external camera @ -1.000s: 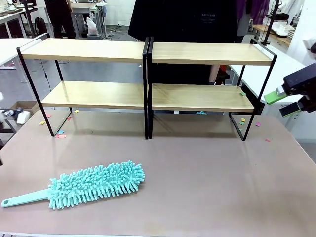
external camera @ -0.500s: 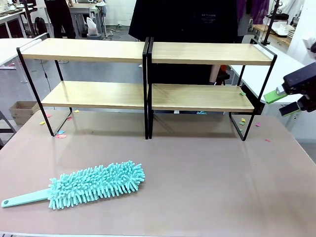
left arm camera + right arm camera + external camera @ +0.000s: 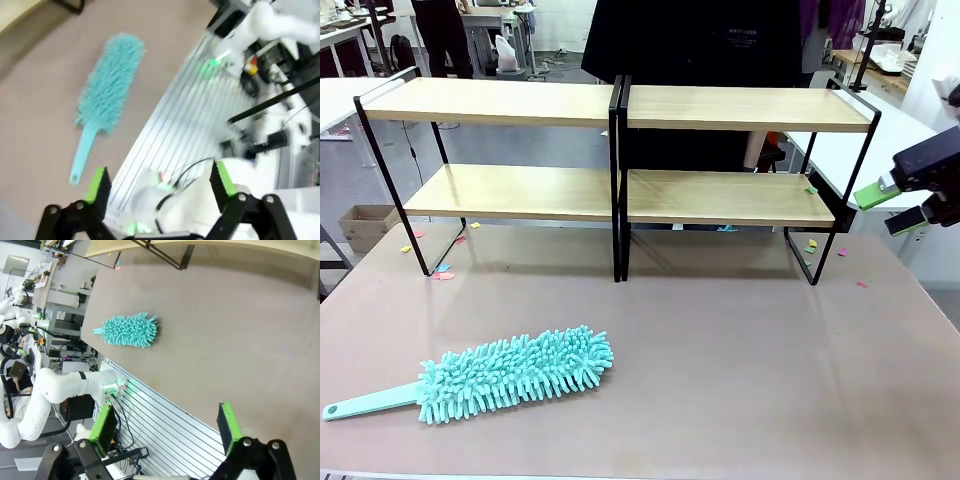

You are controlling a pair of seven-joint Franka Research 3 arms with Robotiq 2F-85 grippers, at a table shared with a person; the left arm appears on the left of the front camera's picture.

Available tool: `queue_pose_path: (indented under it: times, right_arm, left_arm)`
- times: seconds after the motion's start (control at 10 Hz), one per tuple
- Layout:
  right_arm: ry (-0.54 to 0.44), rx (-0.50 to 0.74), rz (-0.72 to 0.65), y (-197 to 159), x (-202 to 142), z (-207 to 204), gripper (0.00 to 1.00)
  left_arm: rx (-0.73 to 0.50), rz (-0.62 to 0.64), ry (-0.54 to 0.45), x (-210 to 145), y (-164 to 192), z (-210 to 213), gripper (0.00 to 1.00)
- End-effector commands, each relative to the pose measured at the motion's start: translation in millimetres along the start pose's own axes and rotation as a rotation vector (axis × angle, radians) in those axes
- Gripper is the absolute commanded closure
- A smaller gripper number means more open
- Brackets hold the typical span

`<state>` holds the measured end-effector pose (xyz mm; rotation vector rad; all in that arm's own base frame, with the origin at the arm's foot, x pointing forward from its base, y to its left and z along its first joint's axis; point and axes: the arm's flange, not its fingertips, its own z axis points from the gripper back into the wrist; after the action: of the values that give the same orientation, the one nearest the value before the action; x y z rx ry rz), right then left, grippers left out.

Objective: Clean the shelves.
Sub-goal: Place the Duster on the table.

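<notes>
The shelves (image 3: 620,190) stand across the far half of the table: two joined two-tier racks of light-wood boards in thin black frames. A teal fluffy duster (image 3: 510,373) lies on the tabletop at front left, its handle pointing left; the duster (image 3: 107,87) lies well ahead of the fingers in the left wrist view, and the duster (image 3: 131,330) is seen far off in the right wrist view. My right gripper (image 3: 897,208) hovers open off the table's right edge, beside the right rack's end. My left gripper (image 3: 160,182) is open with nothing between its fingers, back over the table's near edge.
Small coloured paper scraps (image 3: 442,271) lie on the table under and beside the racks, with more scraps (image 3: 812,246) at the right foot and one on the lower right board. A person in dark clothes (image 3: 700,40) stands behind the shelves. The beige tabletop (image 3: 740,370) lies bare in front.
A bit of the left arm seen at the left edge one second ago has gone from the front view. The right gripper, duster and shelves have stayed put.
</notes>
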<state>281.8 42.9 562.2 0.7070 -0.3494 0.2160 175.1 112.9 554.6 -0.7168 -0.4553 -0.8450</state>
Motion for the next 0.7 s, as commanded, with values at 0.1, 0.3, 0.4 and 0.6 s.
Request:
queue_pose_path:
  times: [0.1,0.3,0.4,0.6]
  right_arm:
    - [-0.014,0.020,0.019,-1.4,2.4,-1.4,0.00]
    - [-0.014,0.020,0.019,-1.4,2.4,-1.4,0.00]
    - [-0.014,0.020,0.019,-1.4,2.4,-1.4,0.00]
    - [-0.014,0.020,0.019,-1.4,2.4,-1.4,0.00]
  left_arm:
    - [0.019,-0.012,0.013,-1.6,1.5,-3.9,0.00]
    - [0.019,-0.012,0.013,-1.6,1.5,-3.9,0.00]
    - [0.019,-0.012,0.013,-1.6,1.5,-3.9,0.00]
    - [0.019,-0.012,0.013,-1.6,1.5,-3.9,0.00]
